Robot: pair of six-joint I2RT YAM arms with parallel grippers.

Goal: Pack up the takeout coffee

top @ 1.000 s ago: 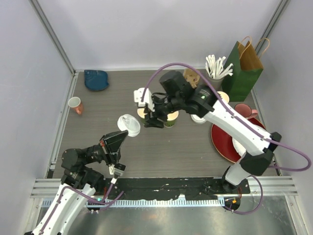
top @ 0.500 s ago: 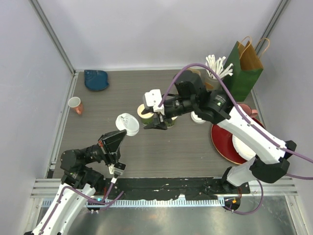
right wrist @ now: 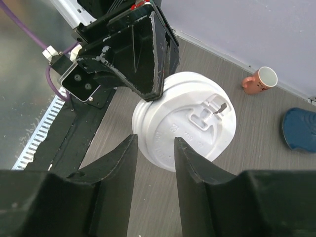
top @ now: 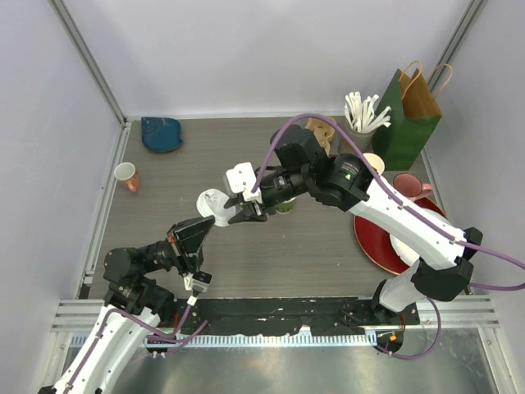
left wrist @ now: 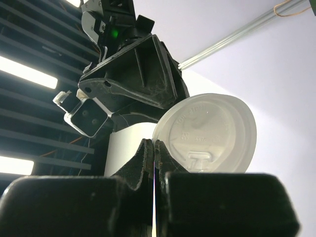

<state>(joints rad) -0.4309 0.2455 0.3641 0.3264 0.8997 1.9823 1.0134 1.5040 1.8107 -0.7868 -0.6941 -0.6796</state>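
Observation:
My left gripper [top: 207,222] is shut on the rim of a round white plastic lid [top: 215,205] and holds it up tilted above the table; the lid fills the left wrist view [left wrist: 207,133] above my closed left gripper [left wrist: 154,148]. My right gripper [top: 244,212] is open just right of the lid. In the right wrist view its open jaws [right wrist: 155,145] straddle the lid's near edge [right wrist: 185,121] without touching it. One dark-green cup [top: 285,206] peeks out under the right arm; the other is hidden.
A red plate [top: 373,242] and a pink mug [top: 408,185] are at the right. A green paper bag [top: 406,115] and a holder of white straws [top: 365,111] stand at the back right. A small pink cup [top: 125,175] and a blue object [top: 162,134] are at the left.
My right gripper has swung left from over the green cups to the lid held by my left gripper. The left arm and lid have barely moved.

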